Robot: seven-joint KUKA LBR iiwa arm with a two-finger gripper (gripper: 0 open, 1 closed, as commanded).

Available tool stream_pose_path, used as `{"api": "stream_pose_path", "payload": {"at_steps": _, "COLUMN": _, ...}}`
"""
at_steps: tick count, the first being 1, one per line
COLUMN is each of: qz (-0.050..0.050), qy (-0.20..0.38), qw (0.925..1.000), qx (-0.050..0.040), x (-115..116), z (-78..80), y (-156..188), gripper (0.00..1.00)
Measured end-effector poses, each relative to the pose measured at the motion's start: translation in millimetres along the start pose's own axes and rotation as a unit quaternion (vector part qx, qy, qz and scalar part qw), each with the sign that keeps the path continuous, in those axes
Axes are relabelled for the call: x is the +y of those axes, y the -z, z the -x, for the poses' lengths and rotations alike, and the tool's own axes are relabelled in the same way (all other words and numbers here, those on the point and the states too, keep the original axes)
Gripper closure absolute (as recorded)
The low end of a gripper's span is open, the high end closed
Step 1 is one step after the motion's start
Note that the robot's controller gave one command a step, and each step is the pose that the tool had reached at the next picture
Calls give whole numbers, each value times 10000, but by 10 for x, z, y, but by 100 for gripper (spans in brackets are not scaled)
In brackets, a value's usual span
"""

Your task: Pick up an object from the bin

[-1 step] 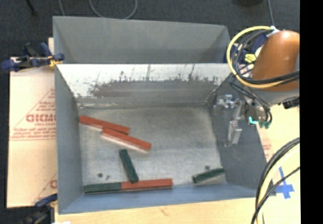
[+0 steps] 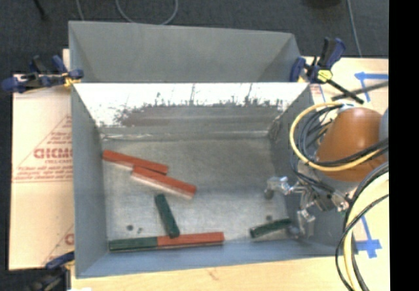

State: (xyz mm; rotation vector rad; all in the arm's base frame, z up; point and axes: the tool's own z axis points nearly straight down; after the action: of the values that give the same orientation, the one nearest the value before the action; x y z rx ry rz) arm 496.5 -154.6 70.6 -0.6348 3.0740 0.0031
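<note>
My gripper (image 2: 300,212) hangs low in the bin's front right corner, under the orange wrist cover. A short dark green bar (image 2: 270,229) lies flat on the floor just left of it, pointing toward it; its right end reaches the gripper's lower tip, and I cannot tell whether they touch. Nothing shows held in the gripper.
Along the front wall lie a red bar (image 2: 190,239) and a dark green bar (image 2: 133,243) end to end. Another green bar (image 2: 167,215) lies slanted above them. Two red bars (image 2: 134,162) (image 2: 164,183) lie at the middle left. The arm and its cables crowd the right wall.
</note>
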Motion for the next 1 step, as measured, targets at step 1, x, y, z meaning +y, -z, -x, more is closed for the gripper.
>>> {"api": "stream_pose_path", "payload": {"at_steps": 1, "qz": -17, "qy": 225, "qw": 9997, "qx": -13, "x": 359, "z": 172, "y": 312, "gripper": 0}}
